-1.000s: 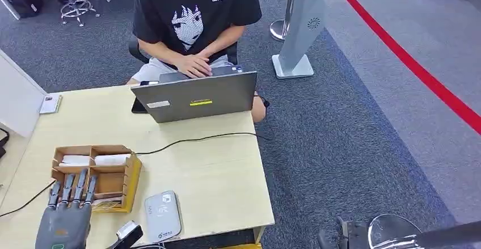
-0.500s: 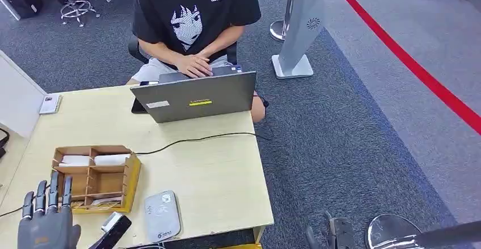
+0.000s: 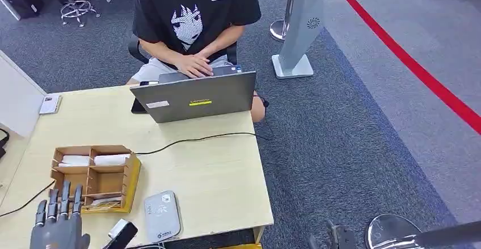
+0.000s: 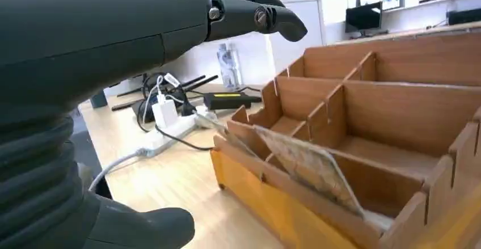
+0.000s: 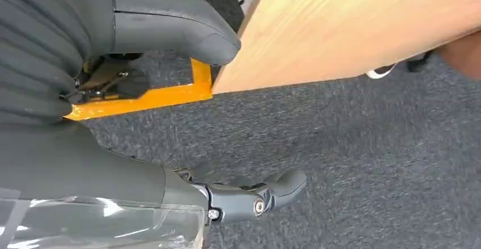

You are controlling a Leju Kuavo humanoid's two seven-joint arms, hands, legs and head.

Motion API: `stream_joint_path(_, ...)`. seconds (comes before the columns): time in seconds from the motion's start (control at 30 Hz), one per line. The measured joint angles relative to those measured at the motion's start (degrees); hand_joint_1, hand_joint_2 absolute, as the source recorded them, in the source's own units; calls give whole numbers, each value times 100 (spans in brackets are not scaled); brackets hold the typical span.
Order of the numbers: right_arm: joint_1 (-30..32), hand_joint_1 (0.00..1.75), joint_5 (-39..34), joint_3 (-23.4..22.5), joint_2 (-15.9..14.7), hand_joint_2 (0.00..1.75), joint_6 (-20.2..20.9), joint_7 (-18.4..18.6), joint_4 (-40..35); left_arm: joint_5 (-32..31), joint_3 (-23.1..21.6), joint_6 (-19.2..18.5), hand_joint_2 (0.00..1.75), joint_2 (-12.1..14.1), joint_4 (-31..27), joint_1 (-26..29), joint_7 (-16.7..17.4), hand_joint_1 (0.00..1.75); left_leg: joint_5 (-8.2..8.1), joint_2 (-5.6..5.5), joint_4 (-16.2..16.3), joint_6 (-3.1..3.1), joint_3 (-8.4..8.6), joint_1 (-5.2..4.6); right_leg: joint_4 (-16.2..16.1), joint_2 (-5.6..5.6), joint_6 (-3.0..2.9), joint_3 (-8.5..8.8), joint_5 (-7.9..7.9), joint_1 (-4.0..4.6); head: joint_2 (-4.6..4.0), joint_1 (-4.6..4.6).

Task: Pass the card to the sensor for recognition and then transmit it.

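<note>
The left hand [image 3: 58, 226] hovers with fingers [image 4: 258, 16] spread and empty, just short of the wooden organizer [image 3: 96, 176]. The card [image 4: 306, 167] leans in its nearest compartment on the bench [image 3: 215, 175]; reach in from above and pinch the card's upper edge. The right hand [image 5: 170, 113] hangs off the bench, holding nothing.

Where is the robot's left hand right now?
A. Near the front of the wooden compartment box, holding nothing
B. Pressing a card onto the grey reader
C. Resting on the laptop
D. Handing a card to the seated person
A: the left robot hand is by the near edge of the wooden compartment box, fingers apart and empty, with a card leaning in a front slot.
</note>
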Motion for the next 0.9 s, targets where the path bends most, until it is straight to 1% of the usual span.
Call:
stream_joint_path(0.1,-3,0,0,2,0,175,0,-4,-7,-17,13,28,175,0,131,-31,-50,0,1,0,0,0,1,1,0,0,0,1,0,0,0,0)
stream_joint_path(0.33,-62,0,-37,46,2,175,11,-87,-7,-83,17,155,175,4,306,-108,-46,0,1,0,0,0,1,0,0,0,0,2,1,0,0,0)
stream_joint_path(0.57,-143,0,-114,194,2,175,26,-179,-7,-42,63,465,175,24,358,-242,5,0,1,0,0,0,1,1,0,0,0,2,1,0,0,0)
stream_joint_path(0.73,-181,0,-116,286,2,175,9,-238,-2,-101,107,525,175,92,360,-323,5,0,1,0,0,0,1,1,1,0,0,2,1,1,0,0)
stream_joint_path(0.9,-250,0,-111,302,4,175,9,-319,50,-245,103,549,175,291,413,-406,20,0,1,0,0,0,1,1,1,0,0,2,1,0,0,2)
